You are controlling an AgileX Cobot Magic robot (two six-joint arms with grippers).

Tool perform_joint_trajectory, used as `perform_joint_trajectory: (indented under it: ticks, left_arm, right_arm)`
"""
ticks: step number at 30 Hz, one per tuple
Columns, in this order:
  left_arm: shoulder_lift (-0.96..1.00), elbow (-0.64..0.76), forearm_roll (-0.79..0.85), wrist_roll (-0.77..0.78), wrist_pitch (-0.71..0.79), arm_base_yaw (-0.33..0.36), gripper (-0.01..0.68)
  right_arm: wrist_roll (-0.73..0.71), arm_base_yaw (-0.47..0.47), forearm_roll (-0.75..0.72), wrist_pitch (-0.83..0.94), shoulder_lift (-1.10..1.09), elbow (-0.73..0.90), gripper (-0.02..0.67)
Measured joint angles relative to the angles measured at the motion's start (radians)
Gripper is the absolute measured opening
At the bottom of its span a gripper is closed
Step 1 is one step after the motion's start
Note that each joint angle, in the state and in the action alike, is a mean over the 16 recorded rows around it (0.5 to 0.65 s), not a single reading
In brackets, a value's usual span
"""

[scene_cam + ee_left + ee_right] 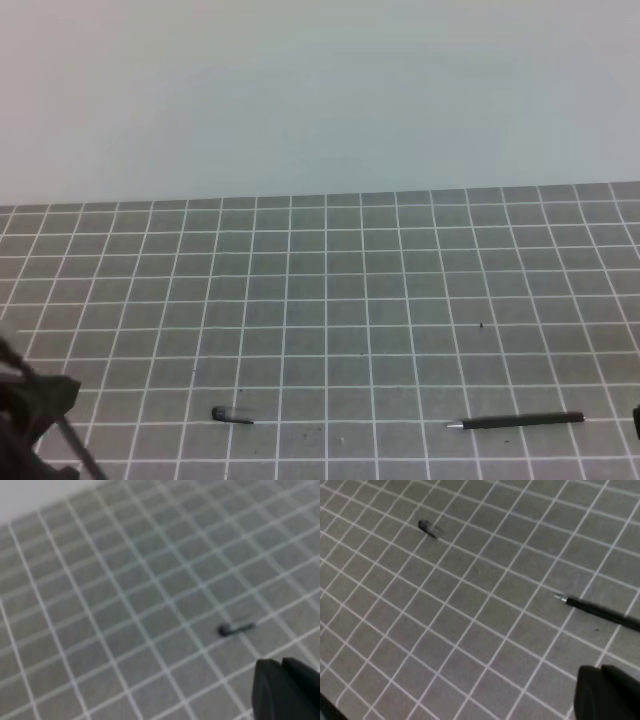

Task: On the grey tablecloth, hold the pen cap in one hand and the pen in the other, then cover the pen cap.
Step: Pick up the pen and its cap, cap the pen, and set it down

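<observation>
The grey tablecloth [330,300] covers the table. The pen cap [232,416] lies flat near the front left, a short dark stub, also seen in the left wrist view as the pen cap [236,628]. The pen [515,422] lies at the front right with its silver tip pointing left; the right wrist view shows the pen [602,613] and, far off, the pen cap [426,527]. My left gripper [281,665] hovers shut and empty, short of the cap. My right gripper [600,671] is shut and empty, just short of the pen.
A plain pale wall [320,90] rises behind the cloth's far edge. Part of the left arm [35,410] with its cables fills the bottom left corner of the high view. A sliver of the right arm [637,420] shows at the right edge.
</observation>
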Motion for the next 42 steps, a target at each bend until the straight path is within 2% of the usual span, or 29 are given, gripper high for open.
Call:
perform_joint_trajectory:
  ticks: [9,19,24,29,36,42]
  left_arm:
    - [0.202,-0.083,0.14,0.044,0.039,-0.065,-0.003]
    - [0.482,-0.198,0.351,0.094,0.102,-0.239,-0.003]
    - [0.616,-0.266,0.438,0.174,0.16,-0.302,-0.003]
    - [0.717,-0.315,0.452,0.298,0.181,-0.326,-0.003]
    - [0.803,-0.344,0.398,0.448,0.117,-0.33,0.005]
    - [0.849,-0.345,0.345,0.458,0.033,-0.33,0.085]
  right_arm:
    - [-0.023,0.002,0.035,0.082,0.133,-0.027,0.008]
    - [-0.053,0.002,0.09,0.084,0.147,-0.027,0.008]
    - [-0.054,0.002,0.095,0.091,0.147,-0.027,0.008]
    - [-0.054,0.002,0.095,0.104,0.147,-0.027,0.008]
    - [-0.054,0.002,0.095,0.132,0.147,-0.027,0.008]
    - [-0.055,0.002,0.095,0.151,0.148,-0.027,0.008]
